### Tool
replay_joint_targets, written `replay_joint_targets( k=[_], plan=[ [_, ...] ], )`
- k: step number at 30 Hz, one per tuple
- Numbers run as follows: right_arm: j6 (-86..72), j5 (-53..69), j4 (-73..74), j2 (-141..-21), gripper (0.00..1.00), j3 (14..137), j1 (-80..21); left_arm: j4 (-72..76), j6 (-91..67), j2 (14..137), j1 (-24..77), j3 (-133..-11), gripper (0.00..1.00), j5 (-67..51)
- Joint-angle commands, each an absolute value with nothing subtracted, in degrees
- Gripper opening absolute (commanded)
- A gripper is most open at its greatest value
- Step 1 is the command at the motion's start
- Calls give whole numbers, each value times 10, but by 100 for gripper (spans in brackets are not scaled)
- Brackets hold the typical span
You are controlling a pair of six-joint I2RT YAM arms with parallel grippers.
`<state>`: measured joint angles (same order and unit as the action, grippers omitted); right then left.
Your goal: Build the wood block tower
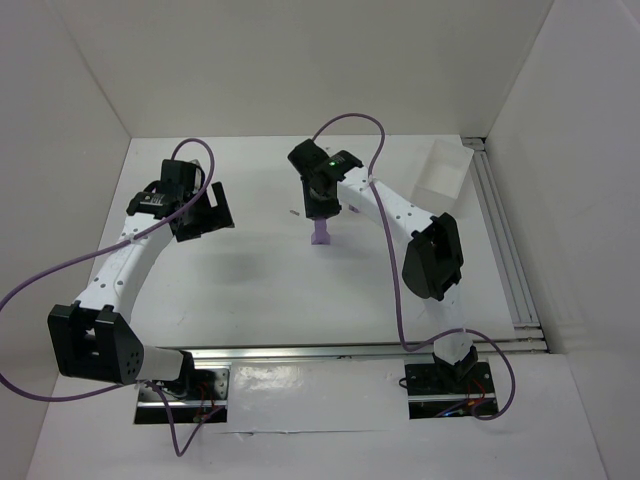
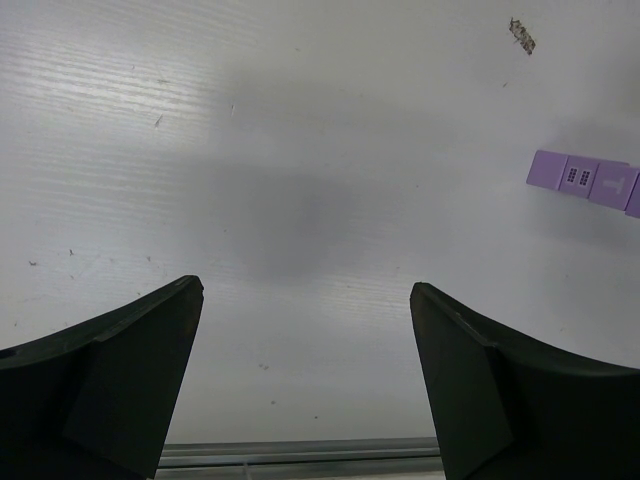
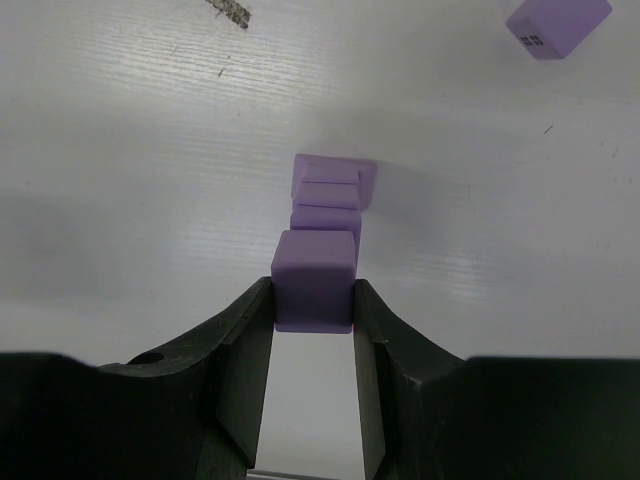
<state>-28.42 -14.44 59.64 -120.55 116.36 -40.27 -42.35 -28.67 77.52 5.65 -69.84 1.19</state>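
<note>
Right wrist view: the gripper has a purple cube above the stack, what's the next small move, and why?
Probably ease the right gripper straight down, then open: it clamps a lilac cube lined up over the tower, contact unclear.

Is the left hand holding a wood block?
No, the left hand is open, with only table showing between its fingers.

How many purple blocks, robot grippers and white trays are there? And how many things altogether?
Purple blocks: 6 (5 in the tower, counting the top block held in the right gripper, plus 1 loose block)
Grippers: 2 (the right one and the left gripper, which is open and empty)
White tray: 1
Total: 9
</note>
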Motion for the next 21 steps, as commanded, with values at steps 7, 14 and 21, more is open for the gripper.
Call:
replay_joint_targets(
  k=[7,14,21],
  plan=[
    [-281,-156,612,-1215,42,1180,-410,-412,-288,772,53,-701,98,7],
    [-281,-156,612,-1220,48,1180,-410,-412,-288,772,53,-701,98,7],
    [-281,-156,622,-1225,71,1201,-410,-412,-288,772,53,-701,98,7]
  ],
)
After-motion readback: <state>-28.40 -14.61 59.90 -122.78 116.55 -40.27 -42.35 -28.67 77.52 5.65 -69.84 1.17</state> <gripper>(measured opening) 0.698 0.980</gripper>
